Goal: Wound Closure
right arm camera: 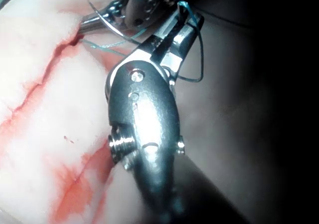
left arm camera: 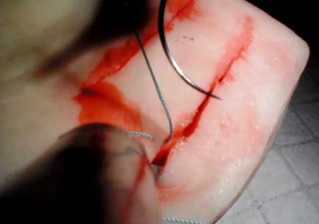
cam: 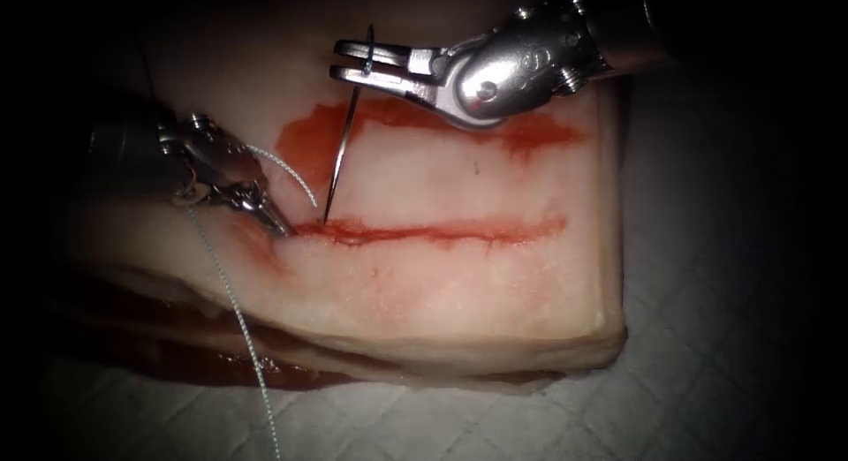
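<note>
The tissue (cam: 442, 293) has a cut (cam: 442, 231) running left to right. My right tool (cam: 340, 59) comes in over its far side, jaws parted around the curved needle (cam: 343, 147) near the tail end. The needle hangs down, and its tip is still free above the cut near the left end; it has not entered. In the left wrist view the needle (left arm camera: 172, 59) arcs down over the cut (left arm camera: 219, 74). My left tool (cam: 278, 225) has its jaws together, pressed into the cut's left end. Thread (cam: 238, 320) drapes over that tool and trails toward the front.
Red fluid (cam: 305, 134) stains the tissue beyond the cut in a band reaching right (cam: 530, 134). The tissue lies on a white quilted cloth (cam: 707, 337). Its right edge drops off close past the cut's right end.
</note>
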